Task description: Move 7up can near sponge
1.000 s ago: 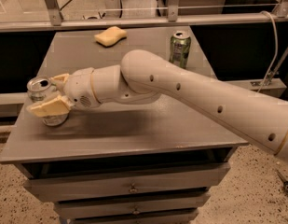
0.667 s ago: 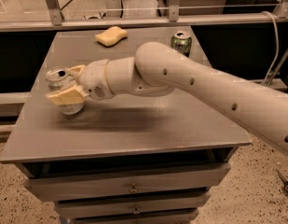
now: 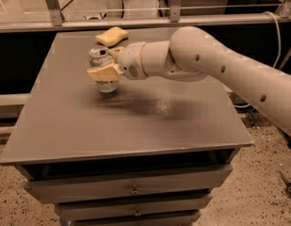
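The 7up can (image 3: pixel 103 83), silver with a shiny top, is upright and held between the two tan fingers of my gripper (image 3: pixel 105 64), which is shut on it from the right. The can is just above or on the grey table (image 3: pixel 135 121), left of middle. The pale yellow sponge (image 3: pixel 111 36) lies at the table's far edge, a short way behind the can. My white arm reaches in from the right.
The darker green can is hidden behind my arm. The table has drawers (image 3: pixel 131 189) below its front edge. A metal rail and glass partition (image 3: pixel 135 20) run behind the table. A cable (image 3: pixel 277 27) hangs at the right.
My gripper has carried the 7up can from the table's left front edge to the right and toward the back, closer to the sponge. My arm now covers the green can.
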Controlling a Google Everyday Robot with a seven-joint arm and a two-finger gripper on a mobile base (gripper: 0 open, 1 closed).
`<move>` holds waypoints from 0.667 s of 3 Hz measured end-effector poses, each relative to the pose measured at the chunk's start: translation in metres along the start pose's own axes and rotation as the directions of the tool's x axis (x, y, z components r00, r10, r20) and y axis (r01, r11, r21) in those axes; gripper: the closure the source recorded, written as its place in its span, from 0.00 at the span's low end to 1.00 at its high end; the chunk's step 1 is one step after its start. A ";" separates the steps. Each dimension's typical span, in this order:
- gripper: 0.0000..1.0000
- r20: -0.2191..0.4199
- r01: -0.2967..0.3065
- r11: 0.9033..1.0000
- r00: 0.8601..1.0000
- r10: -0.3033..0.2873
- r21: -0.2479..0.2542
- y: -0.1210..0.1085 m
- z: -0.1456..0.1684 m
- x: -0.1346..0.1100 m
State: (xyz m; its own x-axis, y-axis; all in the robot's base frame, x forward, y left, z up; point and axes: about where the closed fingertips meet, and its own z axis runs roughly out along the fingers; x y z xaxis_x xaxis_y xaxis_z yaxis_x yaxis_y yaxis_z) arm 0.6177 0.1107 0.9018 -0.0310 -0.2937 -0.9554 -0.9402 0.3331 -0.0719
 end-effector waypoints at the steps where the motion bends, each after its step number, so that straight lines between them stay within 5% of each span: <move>1: 1.00 0.003 0.004 1.000 1.000 -0.004 -0.011 0.005 0.004 -0.002; 2: 1.00 0.034 0.034 0.998 0.999 -0.035 0.045 -0.011 -0.004 -0.015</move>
State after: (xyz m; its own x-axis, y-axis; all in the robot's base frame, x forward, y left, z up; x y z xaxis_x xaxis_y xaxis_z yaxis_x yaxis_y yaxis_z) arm 0.6270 0.1080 0.9179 0.0137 -0.2747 -0.9614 -0.9245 0.3627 -0.1168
